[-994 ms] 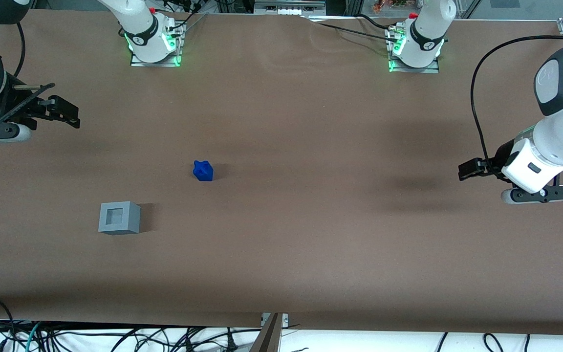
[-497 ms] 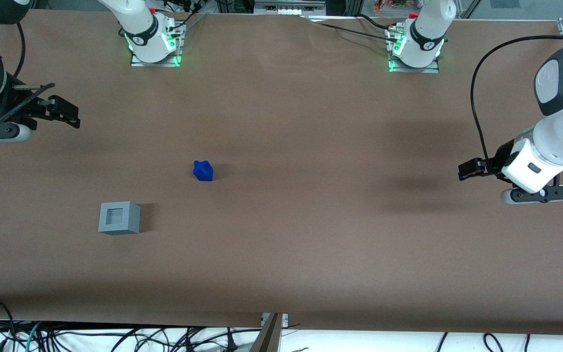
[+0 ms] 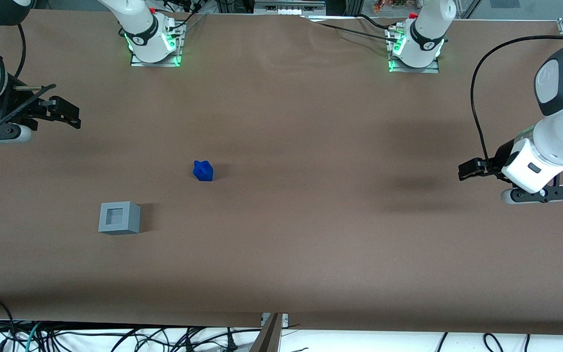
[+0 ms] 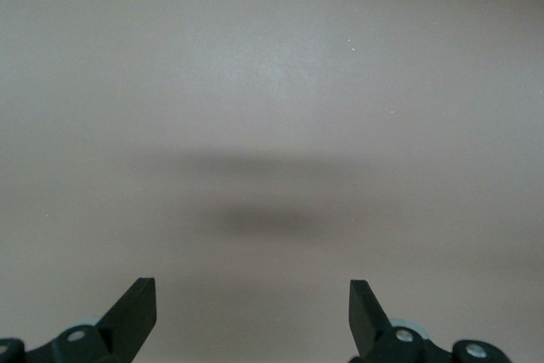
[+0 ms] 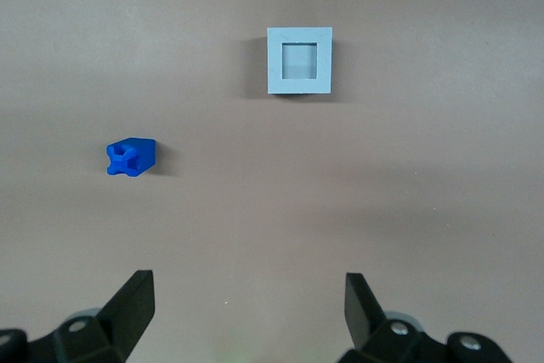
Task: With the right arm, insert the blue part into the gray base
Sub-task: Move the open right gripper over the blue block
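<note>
Front view: the right arm's gripper [image 3: 66, 113] hangs above the brown table [image 3: 311, 254] at the working arm's end, well apart from both parts. The blue part [image 3: 203, 171] lies on the table, farther from the camera than the gray base [image 3: 119, 218], whose socket faces up.

Right wrist view: the gripper [image 5: 246, 303] has its fingers [image 5: 134, 303] spread wide, holding nothing. The blue part [image 5: 132, 157] and gray base [image 5: 299, 60] sit apart.

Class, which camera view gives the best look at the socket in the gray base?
The right wrist view: it looks straight down into the gray base, showing the whole square socket. The open gripper hangs clear of it and empty. The front view shows the base smaller and at an angle. The left wrist view shows only bare table.
</note>
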Robot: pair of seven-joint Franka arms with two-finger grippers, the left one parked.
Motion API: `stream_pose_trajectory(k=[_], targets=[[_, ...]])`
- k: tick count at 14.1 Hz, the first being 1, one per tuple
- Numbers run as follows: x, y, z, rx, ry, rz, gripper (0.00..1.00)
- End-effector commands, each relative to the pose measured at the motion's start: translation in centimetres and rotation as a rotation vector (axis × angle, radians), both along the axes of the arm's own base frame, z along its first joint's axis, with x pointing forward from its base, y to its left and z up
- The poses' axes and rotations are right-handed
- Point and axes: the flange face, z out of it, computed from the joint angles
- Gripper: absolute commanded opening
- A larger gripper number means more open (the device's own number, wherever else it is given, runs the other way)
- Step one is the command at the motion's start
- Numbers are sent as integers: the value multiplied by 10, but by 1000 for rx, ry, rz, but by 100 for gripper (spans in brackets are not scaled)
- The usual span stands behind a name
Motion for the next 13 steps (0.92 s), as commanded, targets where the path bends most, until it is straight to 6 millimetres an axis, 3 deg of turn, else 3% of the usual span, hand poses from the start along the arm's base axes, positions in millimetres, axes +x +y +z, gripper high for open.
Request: stream_pose_trajectory(k=[1,3,5,9,13], targets=[[1,5,-1,4,-4,26,99],[1,27,-12,16,-8,39,99],[8,45,-44,51,-12,0,99],[7,128,-139,76,-38,-90,99],[6,194,-218,81,-41,-160,99]])
